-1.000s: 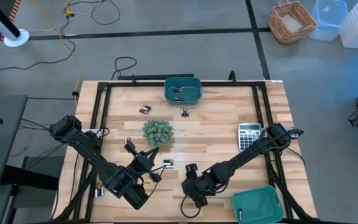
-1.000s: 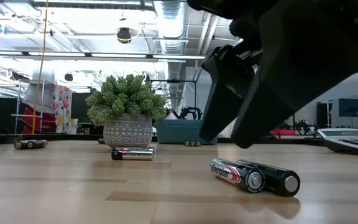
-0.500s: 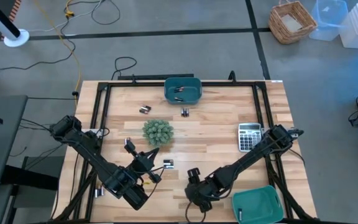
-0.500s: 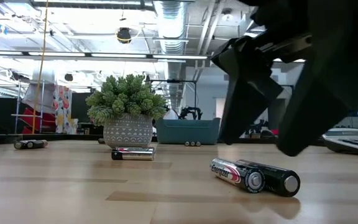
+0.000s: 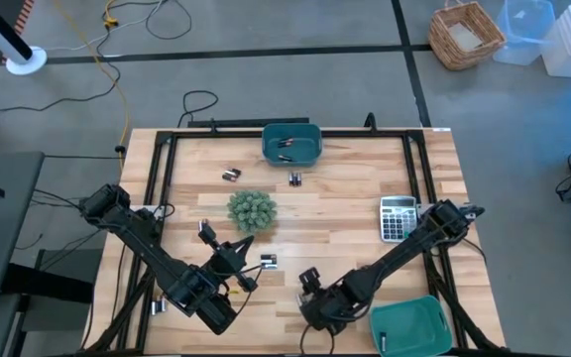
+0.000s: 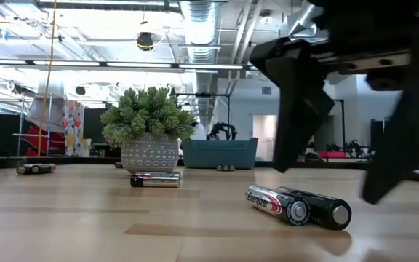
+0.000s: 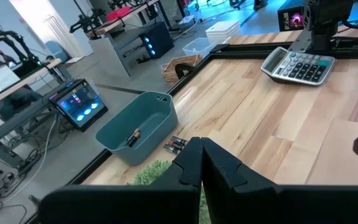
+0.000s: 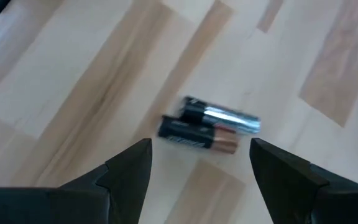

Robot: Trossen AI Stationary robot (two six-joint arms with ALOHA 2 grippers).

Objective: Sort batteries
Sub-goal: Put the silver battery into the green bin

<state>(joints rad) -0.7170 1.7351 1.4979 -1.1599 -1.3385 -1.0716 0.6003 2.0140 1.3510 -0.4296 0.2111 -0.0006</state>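
The right hand (image 8: 201, 163) hovered released, fingers straddling two touching cylindrical batteries (image 8: 209, 126), one silver, one black-and-copper, lying on the wooden table (image 8: 73, 74). Judged risk: closing might grab both cells, or roll one away.

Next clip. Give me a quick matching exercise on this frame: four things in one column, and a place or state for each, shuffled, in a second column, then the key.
Things
1. left gripper
2. right gripper
3. calculator
4. potted plant

Place or state
A. near the table's right edge
B. open, above a pair of batteries
C. shut, holding nothing
D. middle of the table, left of centre

Pairs: 1-C, 2-B, 3-A, 4-D
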